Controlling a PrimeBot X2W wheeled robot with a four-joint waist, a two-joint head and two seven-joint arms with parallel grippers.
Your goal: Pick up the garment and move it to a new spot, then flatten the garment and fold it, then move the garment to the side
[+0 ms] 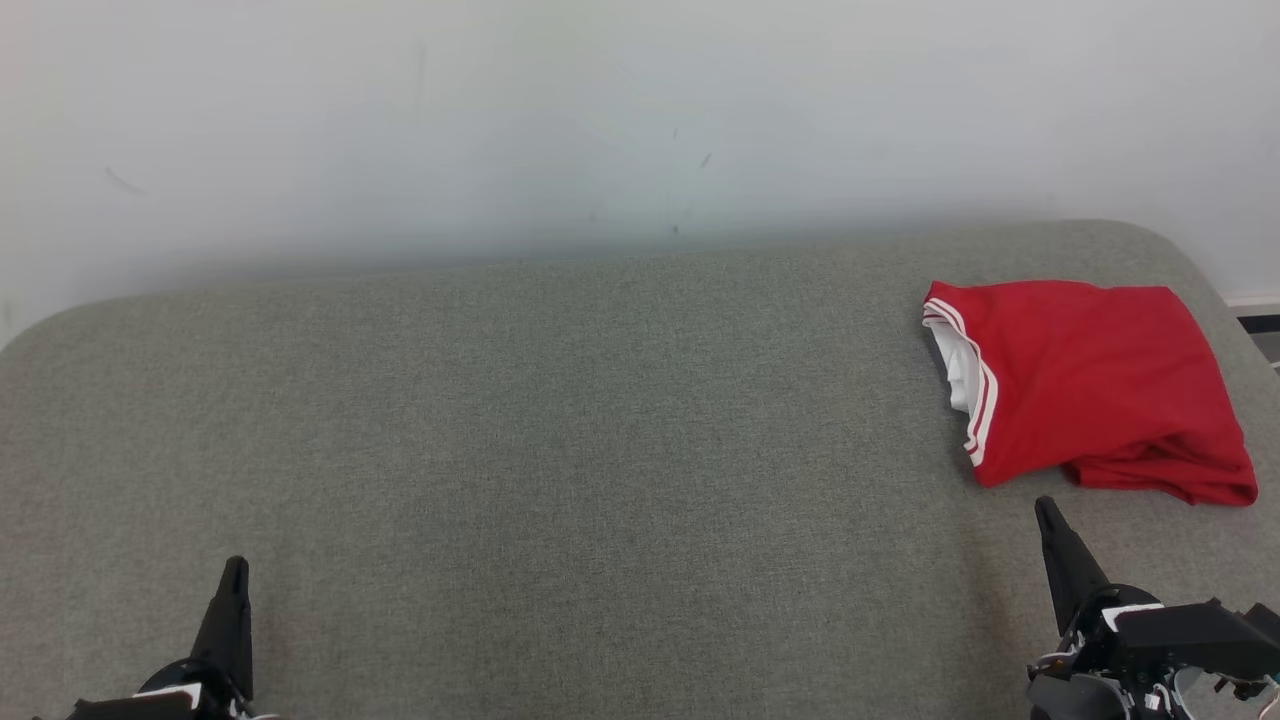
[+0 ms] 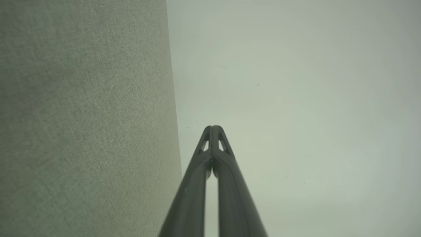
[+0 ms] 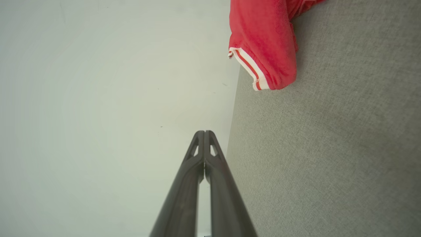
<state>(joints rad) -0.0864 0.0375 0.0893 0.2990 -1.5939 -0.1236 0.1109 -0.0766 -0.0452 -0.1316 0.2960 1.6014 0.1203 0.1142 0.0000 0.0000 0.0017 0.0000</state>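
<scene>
The folded red garment [image 1: 1090, 385], white-striped band facing left, lies at the far right of the grey fabric tabletop [image 1: 560, 420], close to its rounded right edge, with open cloth stretching left to the far edge by the pale wall [image 1: 600, 120]. The left claw [image 1: 235, 575] sits near left and the right claw [image 1: 1047, 512] near right, just short of the garment; both are closed tight, fingers pressed together, gripping nothing
</scene>
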